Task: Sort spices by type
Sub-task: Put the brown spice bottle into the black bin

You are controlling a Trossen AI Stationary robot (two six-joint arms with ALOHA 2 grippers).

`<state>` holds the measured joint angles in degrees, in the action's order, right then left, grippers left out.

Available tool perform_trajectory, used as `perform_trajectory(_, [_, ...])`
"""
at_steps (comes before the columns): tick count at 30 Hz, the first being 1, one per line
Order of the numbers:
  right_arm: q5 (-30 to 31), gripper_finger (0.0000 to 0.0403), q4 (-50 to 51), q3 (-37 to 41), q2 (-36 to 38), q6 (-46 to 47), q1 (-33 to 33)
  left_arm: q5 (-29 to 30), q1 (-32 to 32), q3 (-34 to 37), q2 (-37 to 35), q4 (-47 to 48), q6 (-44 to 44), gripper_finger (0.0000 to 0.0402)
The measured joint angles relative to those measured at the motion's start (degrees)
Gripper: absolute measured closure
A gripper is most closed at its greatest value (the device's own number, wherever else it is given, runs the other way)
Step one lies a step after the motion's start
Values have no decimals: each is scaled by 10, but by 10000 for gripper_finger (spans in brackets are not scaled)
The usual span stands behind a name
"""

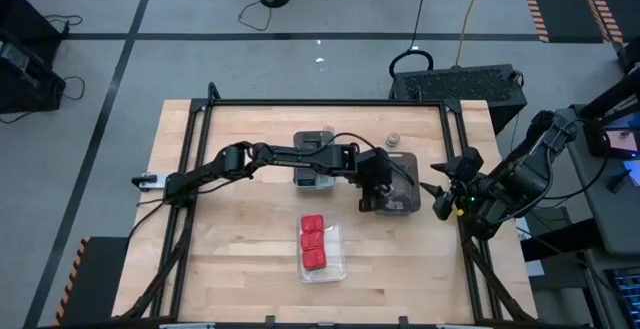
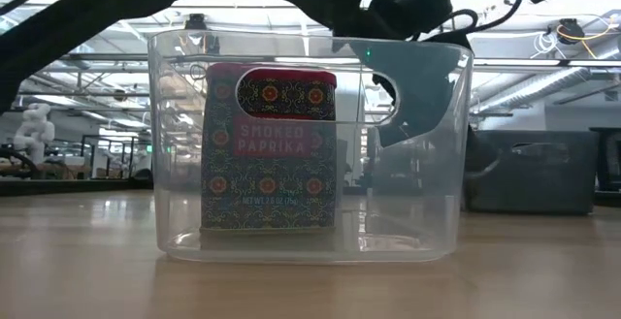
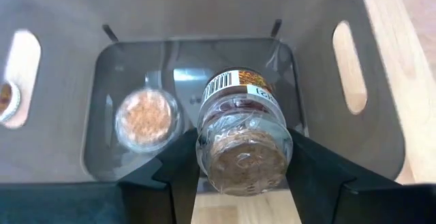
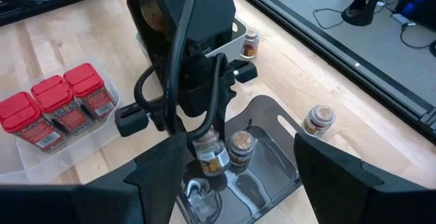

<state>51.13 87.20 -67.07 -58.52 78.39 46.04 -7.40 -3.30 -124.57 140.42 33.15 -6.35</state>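
Note:
My left gripper is shut on a small cork-topped jar over the dark smoky tray. A second jar stands on that tray's floor. Two more jars stand on the table: one beyond the dark tray, and one beside a pale tray. Three red-capped spice jars stand in a clear tray near the table's front. My right gripper waits open at the table's right edge, touching nothing. My left gripper pinches the jar's round sides, just below the cork top, between its two fingers. It comes slanting down from the table's left. The jar hangs with its cork top up, clear of the dark tray's floor, beside the other jar.
A third tray lies partly under my left arm at mid-table. In the low view the clear tray with a paprika jar fills the foreground. A black frame runs round the table. Bare wood lies at front left.

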Motion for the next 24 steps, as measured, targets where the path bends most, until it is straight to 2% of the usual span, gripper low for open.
perform_trajectory(15, [0, 145, -3, 0, 0, 0, 0, 1, -3, 0, 0, 15, -5, 216])
perform_trajectory(21, [-1, 145, -8, 0, 0, 0, 0, 1, -4, 0, 0, 16, -6, 159])
perform_trajectory(24, [-2, 145, -8, 0, 0, 0, 0, 1, -4, 0, 0, 16, -6, 148])
